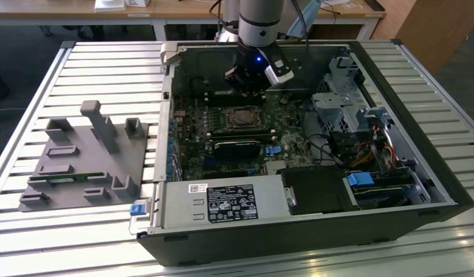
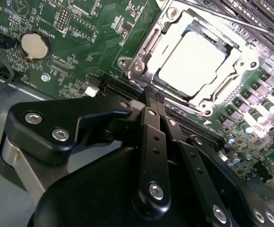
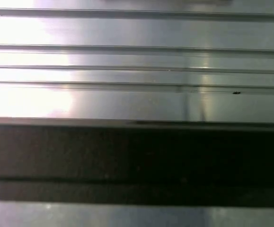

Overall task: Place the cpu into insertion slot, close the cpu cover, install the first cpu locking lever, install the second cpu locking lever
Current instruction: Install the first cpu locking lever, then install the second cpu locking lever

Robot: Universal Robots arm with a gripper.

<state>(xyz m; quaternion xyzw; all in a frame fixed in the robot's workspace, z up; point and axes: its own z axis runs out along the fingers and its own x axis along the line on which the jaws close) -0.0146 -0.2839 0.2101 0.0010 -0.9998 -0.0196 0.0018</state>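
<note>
Hand: the hand (image 2: pixel 151 97) has its fingers together, holding nothing, tips just beside the socket's edge.
Cpu: the cpu (image 2: pixel 191 64) lies seated in the insertion slot (image 1: pixel 241 117).
Cover: the cpu cover (image 2: pixel 141 52) appears down around the chip.
Technique: judged, press levers with slow, steady, straight-down contact.

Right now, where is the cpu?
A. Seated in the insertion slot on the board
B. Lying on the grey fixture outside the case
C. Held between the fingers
A: the second wrist view shows the cpu lying flat inside the insertion slot on the green board.
</note>
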